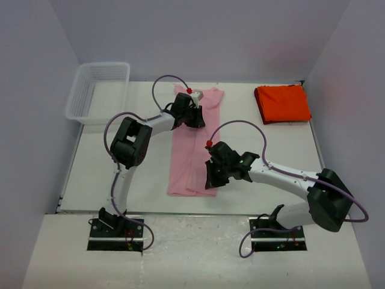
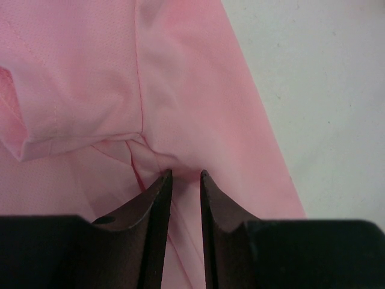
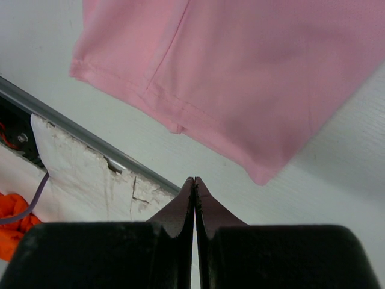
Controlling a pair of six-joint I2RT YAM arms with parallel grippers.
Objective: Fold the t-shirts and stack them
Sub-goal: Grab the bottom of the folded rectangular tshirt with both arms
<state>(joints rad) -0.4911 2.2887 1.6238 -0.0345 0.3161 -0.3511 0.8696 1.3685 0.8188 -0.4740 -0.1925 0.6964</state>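
Pink t-shirt (image 1: 191,150) lies in the middle of the table (image 1: 106,175), folded lengthwise into a narrow strip that runs from the far side toward the near edge. The orange-red t-shirt (image 1: 283,103) sits folded into a compact rectangle at the far right, well apart from the pink one.

The left gripper (image 1: 195,117) is down on the far end of the pink strip. In the left wrist view its jaws stand only a sliver apart, over the pink cloth (image 2: 198,90) with nothing pinched between them. The right gripper (image 1: 210,179) is over the near hem (image 3: 252,78), its jaws clenched tip to tip with nothing between them. A white mesh basket (image 1: 99,65) stands at the far left corner.
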